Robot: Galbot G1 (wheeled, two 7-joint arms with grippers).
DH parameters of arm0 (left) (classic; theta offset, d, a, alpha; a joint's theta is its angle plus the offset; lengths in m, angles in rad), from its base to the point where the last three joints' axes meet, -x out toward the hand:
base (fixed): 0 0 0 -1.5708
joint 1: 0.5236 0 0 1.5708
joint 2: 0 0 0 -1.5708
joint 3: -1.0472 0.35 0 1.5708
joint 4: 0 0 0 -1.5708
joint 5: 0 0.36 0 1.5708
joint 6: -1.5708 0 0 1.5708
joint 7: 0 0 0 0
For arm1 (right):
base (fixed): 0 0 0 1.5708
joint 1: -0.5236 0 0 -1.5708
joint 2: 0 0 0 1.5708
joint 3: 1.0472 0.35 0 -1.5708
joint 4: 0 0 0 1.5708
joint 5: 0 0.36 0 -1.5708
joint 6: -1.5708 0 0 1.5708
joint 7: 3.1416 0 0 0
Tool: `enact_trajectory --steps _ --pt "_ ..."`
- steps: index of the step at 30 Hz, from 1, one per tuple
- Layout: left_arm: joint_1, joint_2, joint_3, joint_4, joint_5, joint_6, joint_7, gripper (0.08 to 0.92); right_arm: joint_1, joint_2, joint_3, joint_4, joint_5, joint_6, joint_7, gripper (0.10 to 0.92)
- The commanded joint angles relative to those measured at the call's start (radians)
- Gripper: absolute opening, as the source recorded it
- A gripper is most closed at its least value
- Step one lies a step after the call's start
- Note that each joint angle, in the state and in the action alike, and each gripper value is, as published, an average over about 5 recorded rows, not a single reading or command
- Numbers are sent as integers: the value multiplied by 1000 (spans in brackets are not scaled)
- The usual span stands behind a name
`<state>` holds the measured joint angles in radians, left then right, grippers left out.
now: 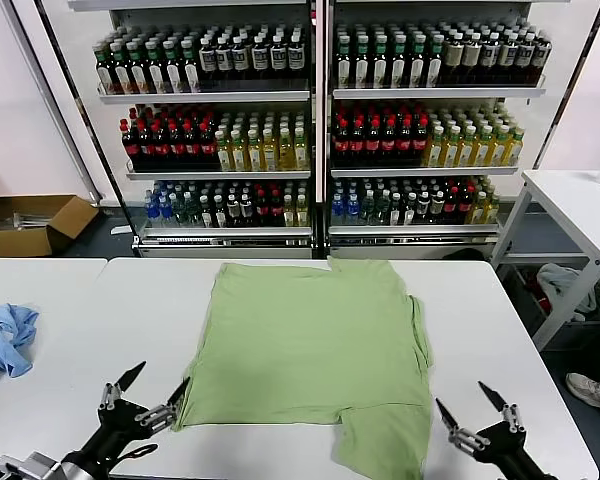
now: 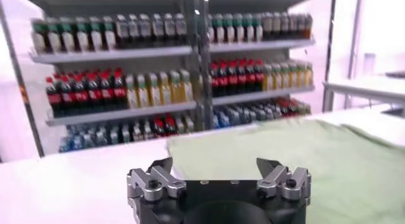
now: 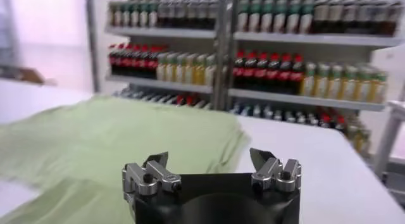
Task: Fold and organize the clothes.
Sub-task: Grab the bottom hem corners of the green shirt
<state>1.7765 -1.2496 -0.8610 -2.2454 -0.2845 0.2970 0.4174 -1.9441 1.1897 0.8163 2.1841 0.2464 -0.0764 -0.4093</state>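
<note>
The clothes, a light green shirt (image 1: 310,340), lies flat on the white table (image 1: 70,330) in the middle, with a flap hanging toward the front edge at the right. It also shows in the left wrist view (image 2: 304,155) and the right wrist view (image 3: 120,136). My left gripper (image 1: 145,385) stands open just left of the shirt's near left corner, holding nothing. My right gripper (image 1: 467,402) is open near the front right of the table, right of the shirt's lower flap, also empty. In the wrist views the left gripper (image 2: 215,165) and the right gripper (image 3: 212,159) show wide, bare jaws.
A crumpled light blue cloth (image 1: 5,340) lies at the table's left edge. Shelves of bottles (image 1: 310,130) stand behind the table. A cardboard box (image 1: 30,222) sits on the floor at the far left, and another white table (image 1: 580,205) stands at the right.
</note>
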Motion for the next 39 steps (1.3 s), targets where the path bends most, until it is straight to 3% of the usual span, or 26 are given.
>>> enact_trajectory --steps 1,8,18,27,39 --pt "38 94 42 1 10 54 -36 823 -46 -37 -38 20 -47 -7 18 823" --pt "14 127 63 42 22 139 -61 823 -77 -58 -82 20 -62 -6 2 823" --pt "-32 142 99 113 21 148 -62 823 -97 -54 -140 -1 -103 -5 10 814" --pt "-65 131 138 165 23 139 -61 821 -108 -56 -140 -25 -133 11 13 587" --pt "-75 141 144 225 44 116 -59 704 -107 -47 -144 -18 -116 24 12 249"
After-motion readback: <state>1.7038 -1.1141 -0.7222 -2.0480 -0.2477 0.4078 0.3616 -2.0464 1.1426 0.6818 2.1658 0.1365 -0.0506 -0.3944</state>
